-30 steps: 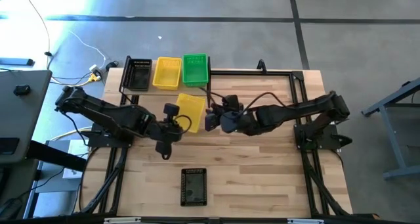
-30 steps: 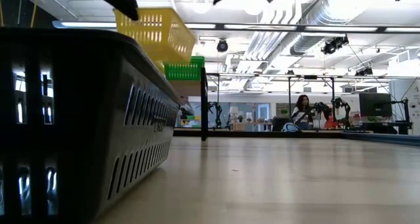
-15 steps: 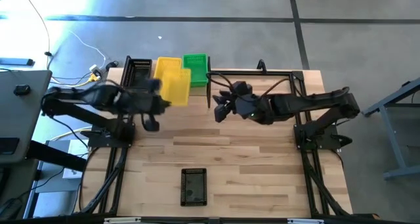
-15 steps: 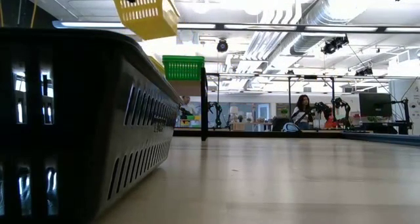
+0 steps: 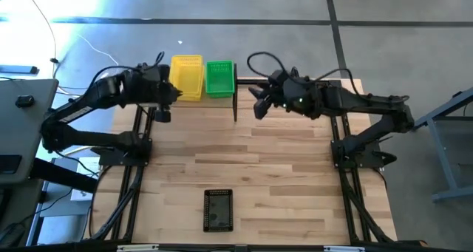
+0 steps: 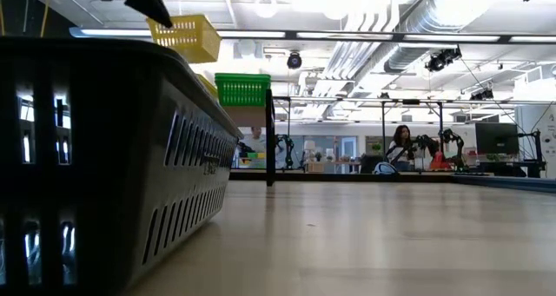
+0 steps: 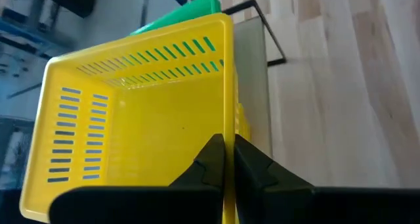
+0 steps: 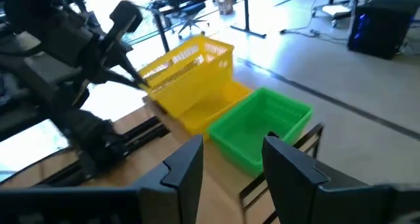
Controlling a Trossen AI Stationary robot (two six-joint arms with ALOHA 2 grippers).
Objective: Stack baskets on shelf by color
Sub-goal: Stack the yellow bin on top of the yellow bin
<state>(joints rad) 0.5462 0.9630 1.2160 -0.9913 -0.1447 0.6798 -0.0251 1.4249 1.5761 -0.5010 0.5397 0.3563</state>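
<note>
Left wrist view: left gripper [image 7: 226, 159] jaws pinch yellow basket [image 7: 138, 125] wall.

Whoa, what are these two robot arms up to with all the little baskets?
They are sorting baskets by color on a shelf at the table's far edge. The left gripper is pinching a yellow basket by its rim, above the yellow one already there. The right gripper is moving up, part open and empty, to the right of the green basket. One black basket remains on the table.
</note>
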